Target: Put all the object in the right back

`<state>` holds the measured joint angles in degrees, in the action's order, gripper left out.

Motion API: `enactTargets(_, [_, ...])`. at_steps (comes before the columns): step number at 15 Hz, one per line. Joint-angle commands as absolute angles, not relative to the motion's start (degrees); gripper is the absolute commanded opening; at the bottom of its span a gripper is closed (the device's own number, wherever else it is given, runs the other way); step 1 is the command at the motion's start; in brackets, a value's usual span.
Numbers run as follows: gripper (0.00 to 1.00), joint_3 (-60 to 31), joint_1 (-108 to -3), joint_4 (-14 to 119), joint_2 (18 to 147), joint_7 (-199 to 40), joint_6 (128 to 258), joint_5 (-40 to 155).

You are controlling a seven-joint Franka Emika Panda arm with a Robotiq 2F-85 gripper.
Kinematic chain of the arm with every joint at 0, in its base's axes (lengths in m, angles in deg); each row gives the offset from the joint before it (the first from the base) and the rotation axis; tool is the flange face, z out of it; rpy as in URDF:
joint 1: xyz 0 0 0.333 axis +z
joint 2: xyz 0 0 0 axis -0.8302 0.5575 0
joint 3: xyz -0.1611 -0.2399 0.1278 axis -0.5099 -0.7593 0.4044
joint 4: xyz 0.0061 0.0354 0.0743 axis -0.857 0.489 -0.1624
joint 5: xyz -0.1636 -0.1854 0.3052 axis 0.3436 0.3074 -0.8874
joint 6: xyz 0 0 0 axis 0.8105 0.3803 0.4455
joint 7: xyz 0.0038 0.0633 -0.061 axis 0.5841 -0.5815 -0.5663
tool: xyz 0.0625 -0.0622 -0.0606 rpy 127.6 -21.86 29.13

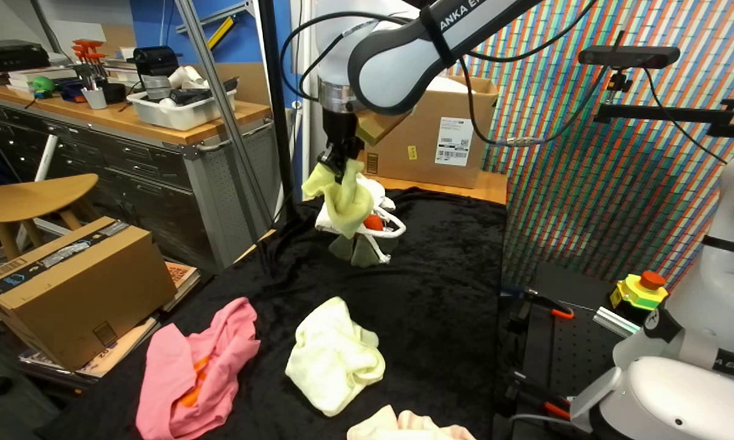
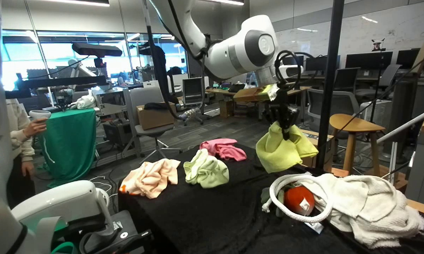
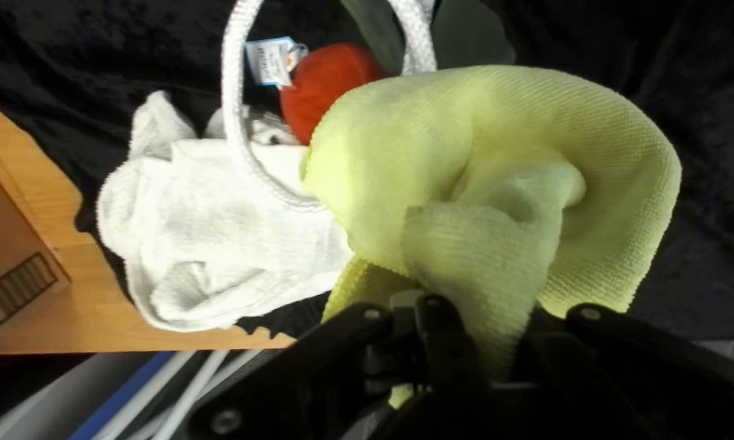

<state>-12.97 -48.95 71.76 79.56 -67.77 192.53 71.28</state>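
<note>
White arm (image 2: 234,53) — black, screw-dotted gripper (image 3: 489,311)

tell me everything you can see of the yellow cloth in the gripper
The yellow cloth looks like soft, finely ribbed fabric, possibly a microfibre towel, with no print showing. It is crumpled, pinched near its top by the gripper, with loose folds and flaps drooping. It hangs in midair, higher than the white bundle; only the gripper is seen touching it.

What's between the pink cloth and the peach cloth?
The pale green cloth lies between the pink cloth and the peach cloth, as an exterior view shows.
</note>
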Motion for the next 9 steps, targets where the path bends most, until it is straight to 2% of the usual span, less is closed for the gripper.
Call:
enactTargets(1, [0.04,-14.5,-51.6,72.7,76.8,-63.9,193.8,71.4])
enactTargets(9, [0.04,-16.1,-53.8,67.1,82.7,-59.3,191.7,71.4])
